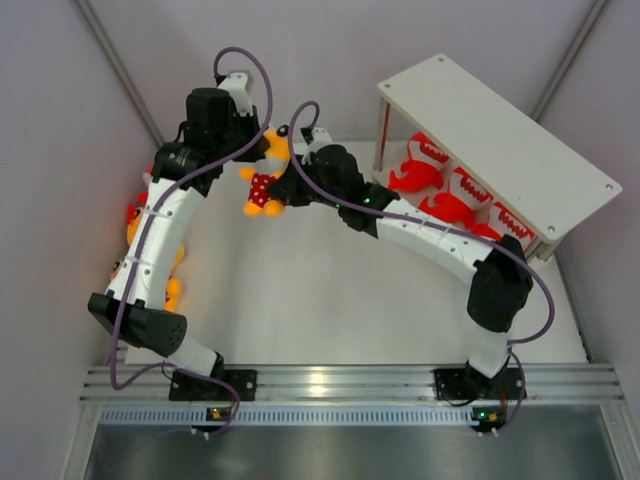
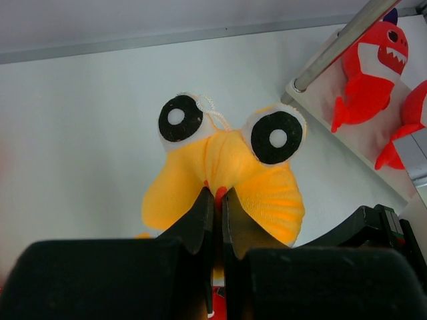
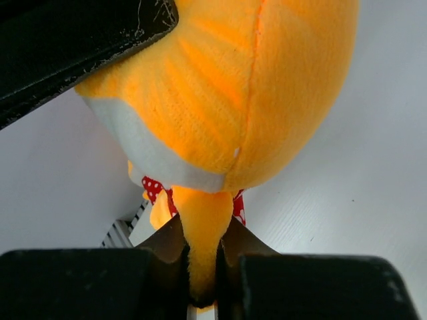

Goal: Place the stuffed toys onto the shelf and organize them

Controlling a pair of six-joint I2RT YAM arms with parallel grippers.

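**Operator:** What is the state of each end effector?

**Technician:** The left gripper (image 2: 215,195) has its jaws drawn together on the face of the yellow-orange figure (image 2: 227,170), just below the eyes. The right gripper (image 3: 201,235) is clamped on a narrow yellow limb of the same figure, and the limb fills the gap between the fingers. The toy hangs above the table (image 1: 300,300), carried by both arms at once.

**Operator:** How does the toy lie from each gripper?

**Technician:** From the left gripper, the head sits straight ahead of the fingertips and touches them. From the right gripper, the body rises ahead of and above the fingertips, with the red white-dotted shorts just behind the pinched limb. In the top view the long axis runs from the head, at the left gripper, back toward the arm bases, feet nearest the bases. The right gripper meets that axis from the side.

**Operator:** Which relation governs the coming move?

**Technician:** The shelf (image 1: 500,140) lies off to the right gripper's right, well apart, past its own forearm. From the left gripper it lies farther, on the far side of the toy. The right arm is therefore the nearer one. This reads as a handover: the left jaws would need to part before the right arm swings toward the shelf. Red sharks (image 1: 420,172) already occupy the lower tier. With only a limb gripped, the body is likely to swing in transit.
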